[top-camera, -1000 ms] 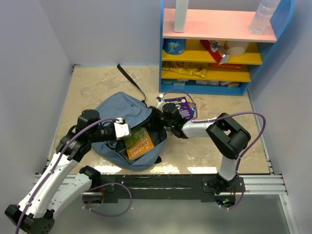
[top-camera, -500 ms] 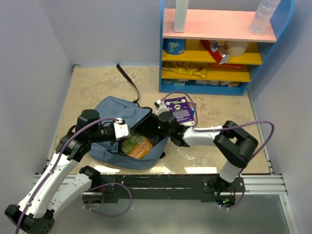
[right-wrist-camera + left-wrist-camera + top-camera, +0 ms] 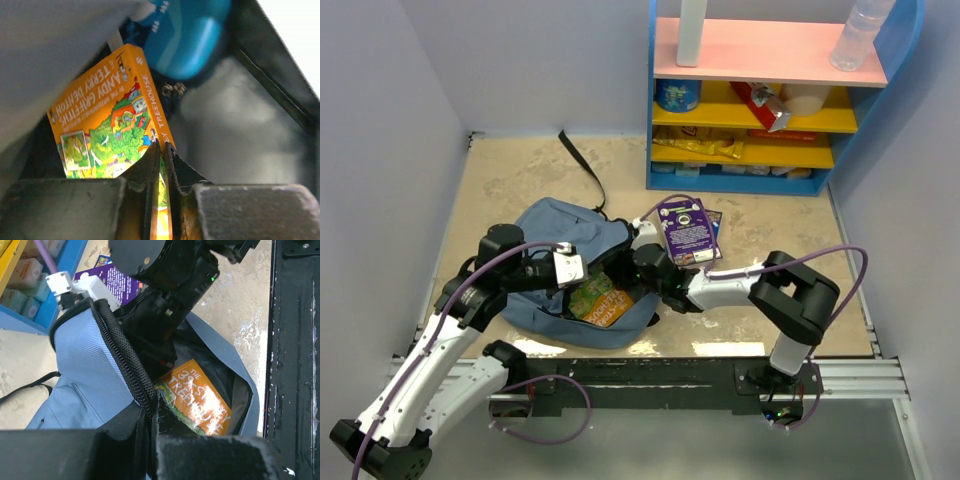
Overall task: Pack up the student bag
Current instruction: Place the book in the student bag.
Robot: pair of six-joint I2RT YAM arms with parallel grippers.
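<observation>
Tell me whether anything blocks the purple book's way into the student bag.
Yes: the right gripper is itself down in the student bag's mouth, its wrist lying across the rim on the purple book's side. An orange book already lies inside. The left gripper holds the zipper edge up, so the mouth is open.

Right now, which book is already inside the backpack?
The orange Treehouse book: it lies in the open mouth of the slate-blue backpack, against the dark lining. The purple book lies outside it, toward the blue shelf.
</observation>
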